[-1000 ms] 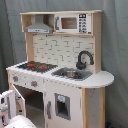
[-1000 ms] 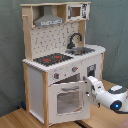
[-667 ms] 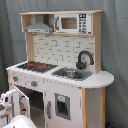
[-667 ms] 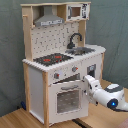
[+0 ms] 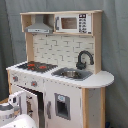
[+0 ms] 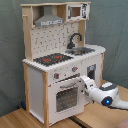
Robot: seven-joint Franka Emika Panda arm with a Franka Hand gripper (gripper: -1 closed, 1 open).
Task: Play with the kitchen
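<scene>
A tall white and light-wood toy kitchen (image 5: 60,65) stands on a wooden floor (image 6: 20,118) against a grey curtain backdrop (image 6: 10,55), filling the centre of both exterior views. Top shelf w/ grey hood (image 6: 49,19) and a microwave (image 5: 75,23). On the counter: black hob w/ red rings (image 6: 53,59), then sink w/ black faucet (image 5: 84,59). The oven door (image 6: 65,97) hangs slightly ajar. The white robot arm (image 6: 109,95) reaches in from the second exterior view's right; its gripper (image 6: 85,81) sits at the door's right edge, probably touching it. The fingers are apart.
</scene>
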